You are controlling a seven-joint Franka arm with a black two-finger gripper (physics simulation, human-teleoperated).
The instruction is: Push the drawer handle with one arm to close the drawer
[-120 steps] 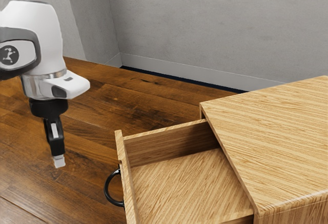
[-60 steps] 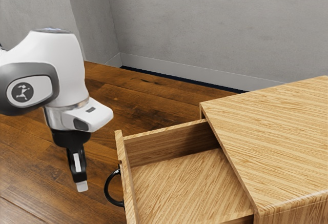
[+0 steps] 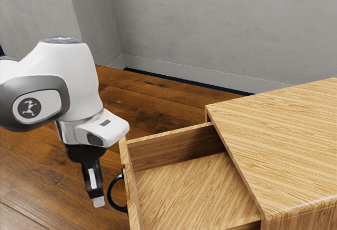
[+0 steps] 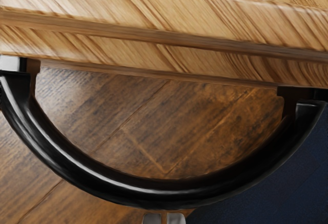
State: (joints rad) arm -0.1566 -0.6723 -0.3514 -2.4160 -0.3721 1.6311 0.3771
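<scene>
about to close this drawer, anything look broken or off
Nothing looks damaged or spilled. The drawer is open, its handle attached at both ends. Mildly odd: a dark blue strip between wooden floor and baseboard, as if the floor stops short.

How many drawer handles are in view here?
1: the black handle, curved, on the outer front of the open drawer, beside the gripper. Any lower on the cabinet may be hidden.

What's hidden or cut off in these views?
- Drawer's rear end: exterior view, hidden under the cabinet top.
- Drawer's near side: exterior view, mostly cut off by the lower edge.
- Arm's base: cut off by the exterior view's left edge.
- Most of the gripper: wrist view, cut off by the lower edge.
</scene>
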